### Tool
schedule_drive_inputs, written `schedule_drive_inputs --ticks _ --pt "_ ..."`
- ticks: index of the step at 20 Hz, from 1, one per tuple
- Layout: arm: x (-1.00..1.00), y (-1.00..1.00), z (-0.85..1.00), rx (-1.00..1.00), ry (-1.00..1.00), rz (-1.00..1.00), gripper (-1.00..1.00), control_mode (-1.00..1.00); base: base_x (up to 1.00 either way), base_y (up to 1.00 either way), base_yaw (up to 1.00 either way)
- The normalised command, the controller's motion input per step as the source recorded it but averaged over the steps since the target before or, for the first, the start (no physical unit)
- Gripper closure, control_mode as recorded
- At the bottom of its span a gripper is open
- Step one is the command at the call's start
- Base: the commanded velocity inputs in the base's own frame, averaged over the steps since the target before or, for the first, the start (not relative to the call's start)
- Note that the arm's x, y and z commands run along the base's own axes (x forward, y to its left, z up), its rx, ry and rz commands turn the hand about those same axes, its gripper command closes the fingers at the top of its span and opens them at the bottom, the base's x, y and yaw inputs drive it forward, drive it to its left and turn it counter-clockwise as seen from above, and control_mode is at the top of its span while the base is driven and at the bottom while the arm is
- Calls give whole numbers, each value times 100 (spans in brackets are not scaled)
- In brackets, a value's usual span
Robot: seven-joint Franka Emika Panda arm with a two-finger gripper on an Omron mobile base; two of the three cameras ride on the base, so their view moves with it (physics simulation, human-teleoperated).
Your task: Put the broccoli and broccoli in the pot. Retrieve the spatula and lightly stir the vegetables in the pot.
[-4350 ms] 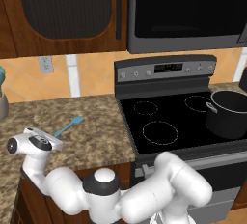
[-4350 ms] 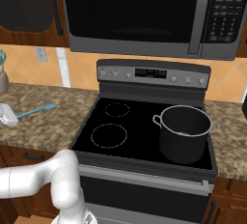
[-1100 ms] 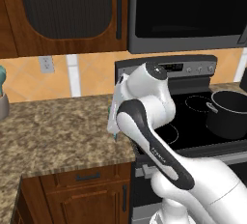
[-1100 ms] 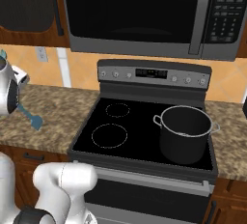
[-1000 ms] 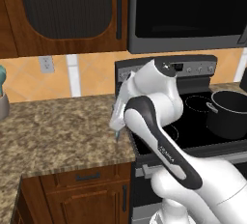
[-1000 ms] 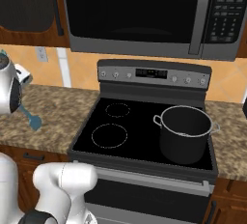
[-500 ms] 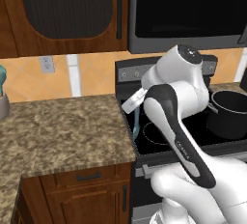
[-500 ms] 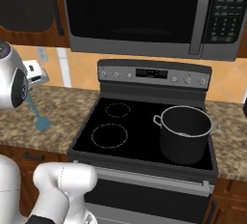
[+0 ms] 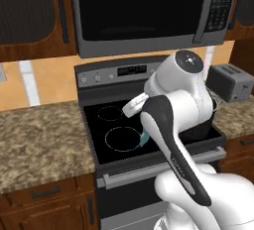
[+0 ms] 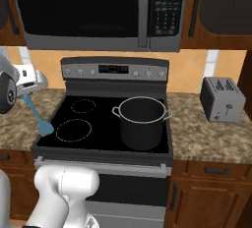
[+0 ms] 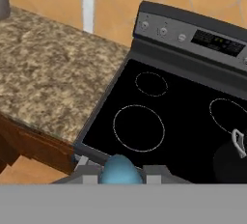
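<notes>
Right base view: gripper (image 10: 25, 93) clamping the light-blue spatula (image 10: 38, 117), blade hanging over the stove's (image 10: 98, 146) left edge. Pot (image 10: 142, 122) sitting on the front right burner, interior hidden; arm blocking it from the left.

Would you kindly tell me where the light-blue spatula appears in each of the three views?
Left base view: spatula centre, blade peeking from behind the arm over the stove.
Right base view: left edge, hanging blade-down above the stove's front-left corner.
Hand view: bottom centre, between the jaws.
Shared landmark: front-left burner ring.
</notes>
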Motion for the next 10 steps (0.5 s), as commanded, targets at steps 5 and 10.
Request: schedule_drive_inputs --ticks 5,10 --pt "0 0 0 0 0 0 100 100 0 -99 -10" --pt "0 0 0 0 0 0 100 100 15 -79 4"
